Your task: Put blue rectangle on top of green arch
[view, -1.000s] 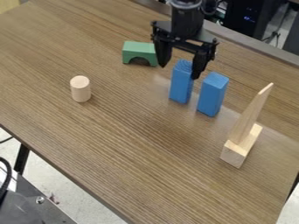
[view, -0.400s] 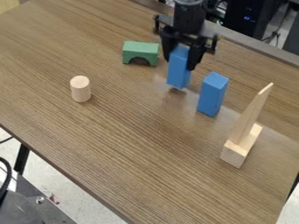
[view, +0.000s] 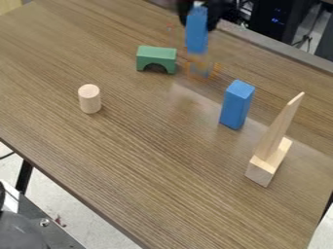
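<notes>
At the top edge of the view, right of centre, the black gripper (view: 197, 14) is shut on a blue rectangle (view: 196, 31). That block hangs upright above the table, up and to the right of the green arch (view: 156, 54). The arch stands on the table with its opening facing down, and nothing rests on its top. A second blue rectangle (view: 236, 105) stands upright on the table, lower right of the held one.
A light wooden cylinder (view: 90, 98) stands at the left. At the right, a thin wooden wedge (view: 280, 126) stands on a wooden block (view: 261, 170). The far table edge (view: 273, 51) runs behind the arch and blocks.
From around the left blue rectangle, the gripper has closed on it and lifted it off the table, up toward the top edge of the view. The arch and the other blocks have stayed put.
</notes>
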{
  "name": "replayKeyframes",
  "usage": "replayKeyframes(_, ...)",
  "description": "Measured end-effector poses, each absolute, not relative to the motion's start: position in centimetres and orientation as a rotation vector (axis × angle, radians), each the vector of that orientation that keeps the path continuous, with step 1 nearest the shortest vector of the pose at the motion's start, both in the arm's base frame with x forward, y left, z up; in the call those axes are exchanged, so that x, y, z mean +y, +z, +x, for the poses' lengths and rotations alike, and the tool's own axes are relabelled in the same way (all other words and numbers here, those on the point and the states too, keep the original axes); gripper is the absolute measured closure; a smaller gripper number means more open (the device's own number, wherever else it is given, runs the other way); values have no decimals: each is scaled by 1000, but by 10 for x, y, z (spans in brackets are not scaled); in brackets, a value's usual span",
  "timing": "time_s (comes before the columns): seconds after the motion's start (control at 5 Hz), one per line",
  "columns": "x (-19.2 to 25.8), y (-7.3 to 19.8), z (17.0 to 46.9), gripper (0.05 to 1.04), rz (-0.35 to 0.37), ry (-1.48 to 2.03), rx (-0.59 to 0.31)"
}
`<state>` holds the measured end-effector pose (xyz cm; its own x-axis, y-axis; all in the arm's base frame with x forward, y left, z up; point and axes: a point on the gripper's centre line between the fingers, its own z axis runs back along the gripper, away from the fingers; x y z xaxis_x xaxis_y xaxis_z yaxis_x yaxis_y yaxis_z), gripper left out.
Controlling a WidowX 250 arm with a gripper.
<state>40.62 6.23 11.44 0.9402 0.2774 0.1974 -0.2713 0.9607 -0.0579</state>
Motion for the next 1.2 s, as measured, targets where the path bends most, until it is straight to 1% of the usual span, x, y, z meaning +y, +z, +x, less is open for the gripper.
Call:
replayKeyframes(0.2,85,117,419,496,-43,355,-197)
replayKeyframes(0.4,112,111,427,496,-36,432,-180)
replayKeyframes(0.6,125,111,429,496,-33,484,-180)
replayKeyframes(0.8,132,109,425,496,4,541,-172)
replayKeyframes(1.0,129,90,413,496,6,557,-123)
replayKeyframes(1.2,130,108,404,497,24,580,-162)
